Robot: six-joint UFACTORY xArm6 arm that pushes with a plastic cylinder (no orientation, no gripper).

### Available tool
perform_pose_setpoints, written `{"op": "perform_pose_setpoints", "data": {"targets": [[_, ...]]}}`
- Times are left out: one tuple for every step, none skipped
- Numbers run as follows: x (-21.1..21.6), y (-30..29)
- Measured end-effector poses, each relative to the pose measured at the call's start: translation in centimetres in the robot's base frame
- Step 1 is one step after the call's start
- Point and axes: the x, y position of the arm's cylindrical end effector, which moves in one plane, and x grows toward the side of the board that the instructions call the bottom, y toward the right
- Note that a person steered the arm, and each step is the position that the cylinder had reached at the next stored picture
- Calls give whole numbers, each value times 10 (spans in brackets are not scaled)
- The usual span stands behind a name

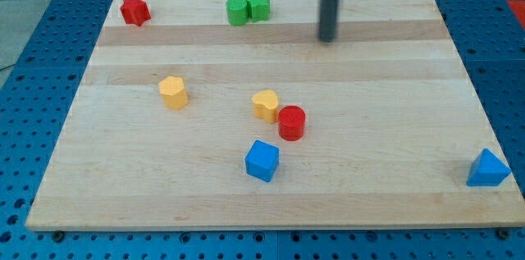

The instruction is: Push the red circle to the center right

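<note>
The red circle (pixel 291 122) lies near the middle of the wooden board (pixel 394 129), touching a yellow block (pixel 265 105) on its upper left. My tip (pixel 329 38) is near the view's top, well above and a little to the right of the red circle, and touches no block.
A blue cube (pixel 262 161) lies just below the red circle. A yellow block (pixel 173 93) lies at the left. A red block (pixel 134 11) is at the top left corner. Two green blocks (pixel 239 11) (pixel 259 6) touch at the top edge. A blue triangle (pixel 488 169) is at the bottom right.
</note>
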Motion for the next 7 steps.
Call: {"op": "perform_pose_setpoints", "data": {"targets": [[57, 58], [127, 61], [183, 40], [202, -30], [202, -69], [180, -38], [160, -44]]}}
